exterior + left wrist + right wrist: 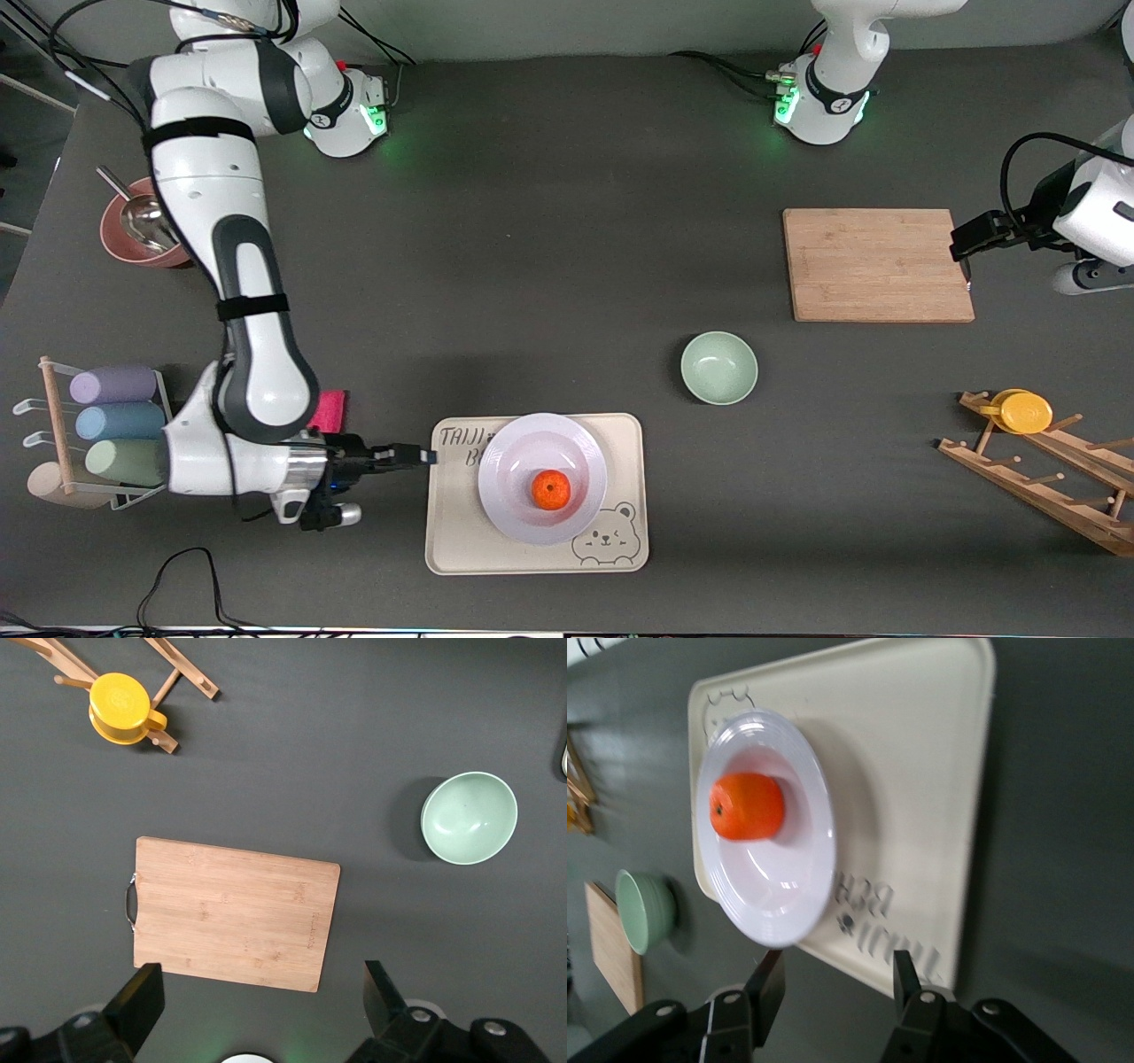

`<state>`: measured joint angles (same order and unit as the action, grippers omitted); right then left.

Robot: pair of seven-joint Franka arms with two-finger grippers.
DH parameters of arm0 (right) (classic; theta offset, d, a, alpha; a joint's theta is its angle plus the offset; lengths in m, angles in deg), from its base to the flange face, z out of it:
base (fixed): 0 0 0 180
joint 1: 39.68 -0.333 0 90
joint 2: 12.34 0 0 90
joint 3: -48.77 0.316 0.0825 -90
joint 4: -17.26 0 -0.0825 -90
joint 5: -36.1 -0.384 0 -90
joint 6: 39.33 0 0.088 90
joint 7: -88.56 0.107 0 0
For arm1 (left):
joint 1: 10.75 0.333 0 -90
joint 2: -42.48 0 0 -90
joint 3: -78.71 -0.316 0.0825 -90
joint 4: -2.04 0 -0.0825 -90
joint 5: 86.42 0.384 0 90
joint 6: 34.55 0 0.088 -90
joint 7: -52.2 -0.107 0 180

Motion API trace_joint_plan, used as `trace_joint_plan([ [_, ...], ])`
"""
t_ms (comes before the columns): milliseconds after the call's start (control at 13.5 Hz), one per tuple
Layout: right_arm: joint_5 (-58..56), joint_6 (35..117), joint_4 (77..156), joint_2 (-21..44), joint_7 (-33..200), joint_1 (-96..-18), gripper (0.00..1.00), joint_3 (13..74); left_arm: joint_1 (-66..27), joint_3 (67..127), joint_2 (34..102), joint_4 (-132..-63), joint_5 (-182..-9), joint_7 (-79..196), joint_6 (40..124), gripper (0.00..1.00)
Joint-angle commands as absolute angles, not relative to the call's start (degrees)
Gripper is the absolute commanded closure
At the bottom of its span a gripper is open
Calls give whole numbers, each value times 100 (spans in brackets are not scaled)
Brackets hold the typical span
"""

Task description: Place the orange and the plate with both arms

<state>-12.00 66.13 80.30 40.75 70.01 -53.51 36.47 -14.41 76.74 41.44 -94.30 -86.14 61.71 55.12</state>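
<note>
Cream tray (461,540), nearest the camera, bearing the plate (509,509) with the orange (551,489) resting in it. Right gripper (423,457), jaws parted and empty, at the tray's edge, moving away from the plate. Left gripper (257,992) waits over the cutting board (877,264), jaws wide.

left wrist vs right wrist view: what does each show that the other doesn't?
Only the left wrist view: the open left gripper over the cutting board. Only the right wrist view: the orange on the plate, the tray, and the open right gripper. Both: the green bowl, cutting board, yellow cup on the wooden rack.
</note>
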Motion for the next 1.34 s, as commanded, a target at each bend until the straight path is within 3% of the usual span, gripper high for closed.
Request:
trace_joint_plan([
  [0,1,6141,8616,3102,7072,-5234,43,3655,-1418,7704,4037,-9526,-8554,6178,5571,0],
  [520,2500,5411,10381,326,7045,-5014,32,3726,-1409,7704,4037,-9526,-8554,6169,5554,0],
  [594,2676,5332,10540,35,7072,-5014,26,3734,-1409,7704,4037,-9526,-8554,6169,5554,0],
  [668,2887,5244,10637,-186,7072,-5005,8,3743,-1409,7704,4046,-9526,-8554,6169,5554,0],
  [742,3037,5182,10708,-371,7072,-4962,0,3752,-1409,7704,4046,-9526,-8554,6169,5554,0],
  [1262,3750,5120,10999,-1058,7765,-4671,0,4103,-1400,7704,4046,-9526,-8554,6169,5536,0],
])
